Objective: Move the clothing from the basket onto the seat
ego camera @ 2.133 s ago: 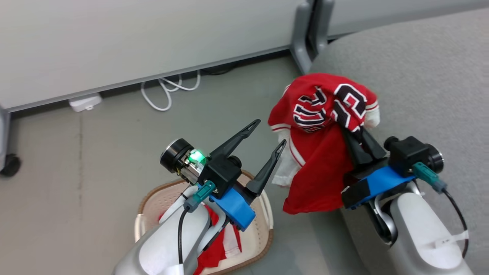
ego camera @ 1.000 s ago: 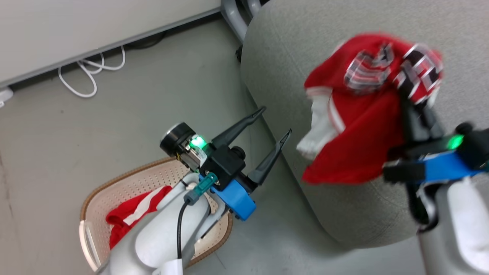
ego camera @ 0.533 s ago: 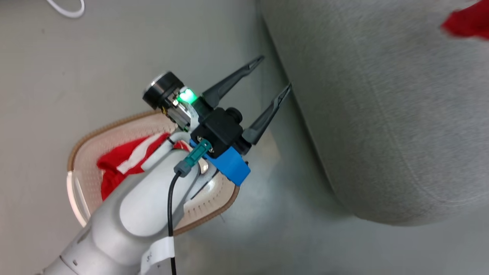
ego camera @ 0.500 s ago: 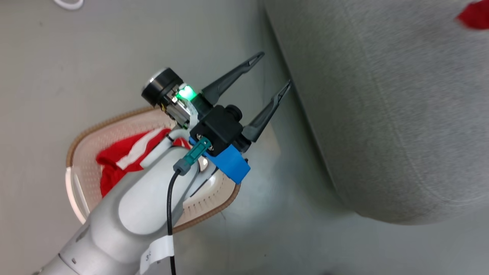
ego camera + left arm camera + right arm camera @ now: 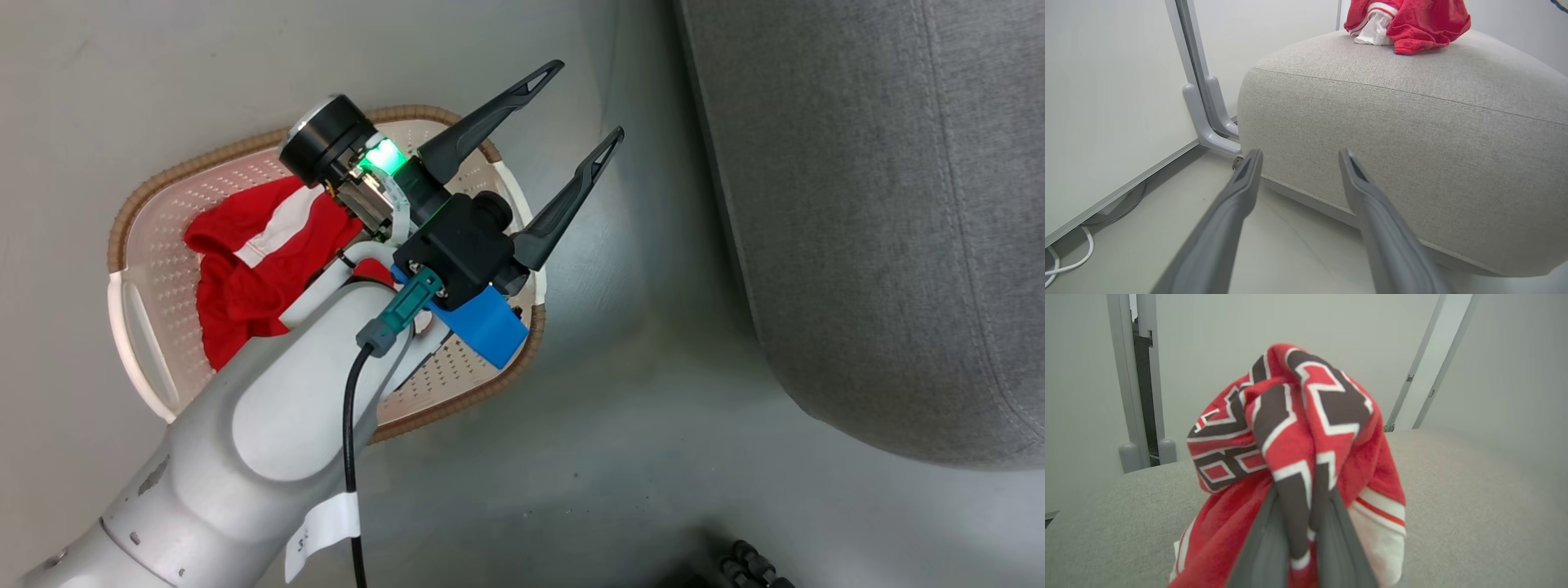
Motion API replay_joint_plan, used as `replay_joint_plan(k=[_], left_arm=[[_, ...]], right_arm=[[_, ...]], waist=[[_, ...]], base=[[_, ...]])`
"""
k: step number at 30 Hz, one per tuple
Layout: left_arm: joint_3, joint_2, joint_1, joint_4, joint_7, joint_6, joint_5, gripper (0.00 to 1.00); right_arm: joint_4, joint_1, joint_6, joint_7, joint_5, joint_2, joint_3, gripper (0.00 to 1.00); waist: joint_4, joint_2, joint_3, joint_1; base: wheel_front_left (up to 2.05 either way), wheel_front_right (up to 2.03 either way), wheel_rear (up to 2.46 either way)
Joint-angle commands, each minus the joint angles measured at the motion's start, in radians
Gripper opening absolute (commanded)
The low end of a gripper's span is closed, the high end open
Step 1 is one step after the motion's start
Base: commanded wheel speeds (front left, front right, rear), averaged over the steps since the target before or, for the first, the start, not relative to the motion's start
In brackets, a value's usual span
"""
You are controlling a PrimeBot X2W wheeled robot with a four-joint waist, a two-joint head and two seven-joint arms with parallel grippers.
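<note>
Nearest in the head view, the pale left forearm carries a white tag (image 5: pixel 322 531); its print is too small to read. A black cable (image 5: pixel 351 457) runs up the arm to a teal plug. Past a green light (image 5: pixel 380 155) at the wrist, the left gripper (image 5: pixel 586 100) hangs with its two dark fingers spread wide and nothing between them, above the right end of the basket (image 5: pixel 155 269).

The basket stands on the grey floor (image 5: pixel 620 425), close beside the seat (image 5: pixel 857 204) but not touching it. A red garment (image 5: pixel 245 278) with a white stripe lies crumpled in the basket's left half, partly under the arm. No lettering shows on it.

From the left wrist, the left gripper (image 5: pixel 1300 157) points at the seat's (image 5: pixel 1412 143) rounded side below its stitched seam. The jersey (image 5: pixel 1412 24) is at the far top of the seat, its lower folds touching the cushion. A grey post foot (image 5: pixel 1208 122) stands left of the seat, and a white cord (image 5: pixel 1069 261) lies by the wall.

From the right wrist, the right gripper (image 5: pixel 1302 498) is pinched tight on the jersey (image 5: pixel 1298 428), which bunches up over the fingertips above the seat (image 5: pixel 1474 498). Its black block characters edged in white are folded over, so no word or number can be read. White-and-red striped trim hangs at the right. Pale wall panels stand beyond.
</note>
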Motion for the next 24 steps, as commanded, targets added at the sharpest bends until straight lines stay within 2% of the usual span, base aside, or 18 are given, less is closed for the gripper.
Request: replay_joint_plan(k=[1, 8, 9, 10, 11, 19, 24], left_arm=[[0.001, 0.003, -0.011, -0.004, 0.0, 0.004, 0.003, 1.0], [-0.001, 0.008, -0.005, 0.001, -0.003, 0.009, -0.007, 1.0], [-0.001, 0.009, -0.006, 0.002, -0.003, 0.011, -0.009, 1.0], [-0.001, 0.008, -0.004, 0.004, -0.004, 0.012, -0.009, 1.0], [-0.001, 0.006, -0.002, 0.006, -0.005, 0.014, -0.009, 1.0], [0.021, -0.022, 0.048, 0.019, -0.01, 0.031, -0.04, 1.0], [0.073, -0.034, 0.119, 0.0, -0.011, 0.045, -0.064, 1.0]], right_arm=[[0.037, -0.003, 0.0, 0.0, -0.014, 0.008, 0.006, 0.0], [0.18, 0.013, 0.0, 0.0, 0.001, 0.016, 0.033, 0.0], [0.181, 0.014, 0.0, 0.0, 0.003, 0.017, 0.033, 0.09], [0.175, 0.021, 0.0, 0.0, 0.003, 0.02, 0.031, 0.53], [0.162, 0.028, 0.0, 0.0, 0.005, 0.022, 0.026, 1.0], [-0.002, 0.22, 0.0, 0.0, -0.027, 0.061, -0.008, 1.0], [-0.167, 0.367, 0.0, 0.0, -0.051, 0.11, -0.001, 1.0]], waist=[[0.005, 0.0, 0.005, -0.0002], [0.012, 0.0, 0.002, -0.0002], [0.012, 0.0, 0.0, -0.0002], [0.011, 0.0, -0.004, -0.0002], [0.01, 0.0, -0.011, -0.0002], [0.017, 0.0, -0.131, -0.0002], [0.025, 0.0, -0.239, -0.0002]], base=[[0.0, 0.0, 0.0], [0.0, 0.0, 0.0], [0.0, 0.0, 0.0], [0.0, 0.0, 0.0], [0.0, 0.0, 0.0], [0.0, 0.0, 0.0], [0.0, 0.0, 0.0]])
